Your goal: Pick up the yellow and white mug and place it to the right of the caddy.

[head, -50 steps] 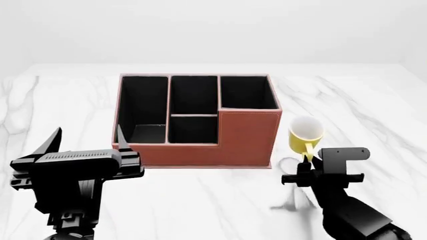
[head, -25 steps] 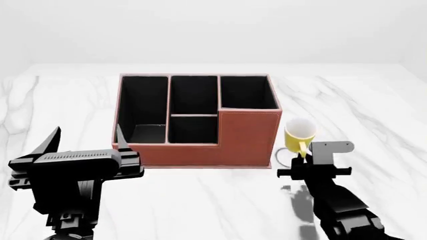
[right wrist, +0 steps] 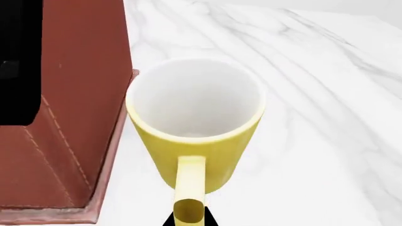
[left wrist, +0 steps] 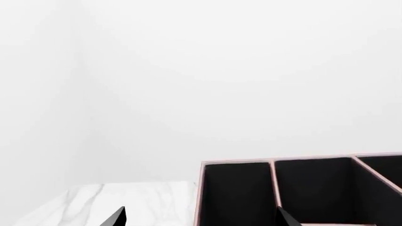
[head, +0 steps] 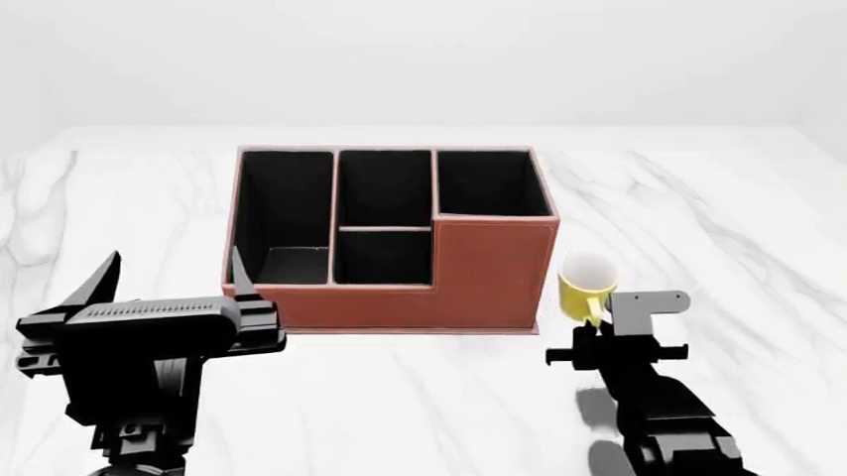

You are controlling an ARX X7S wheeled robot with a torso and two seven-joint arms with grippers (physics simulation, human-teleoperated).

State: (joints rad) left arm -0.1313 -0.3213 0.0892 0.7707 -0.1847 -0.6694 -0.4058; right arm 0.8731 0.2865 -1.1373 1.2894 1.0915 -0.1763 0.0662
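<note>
Left wrist view: the spread left gripper (left wrist: pixel 199 220) faces the reddish-brown leather-look caddy (left wrist: pixel 301 188).

Head view: the small yellow mug with white inside (head: pixel 586 288) sits just right of the caddy (head: pixel 397 238) on the white marble table (head: pixel 741 218).

Right wrist view: the right gripper (right wrist: pixel 188 217) pinches the mug's (right wrist: pixel 196 122) handle.

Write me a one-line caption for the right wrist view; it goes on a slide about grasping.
Right gripper holds the yellow and white mug by its handle, upright, close beside the caddy on the marble table.
</note>
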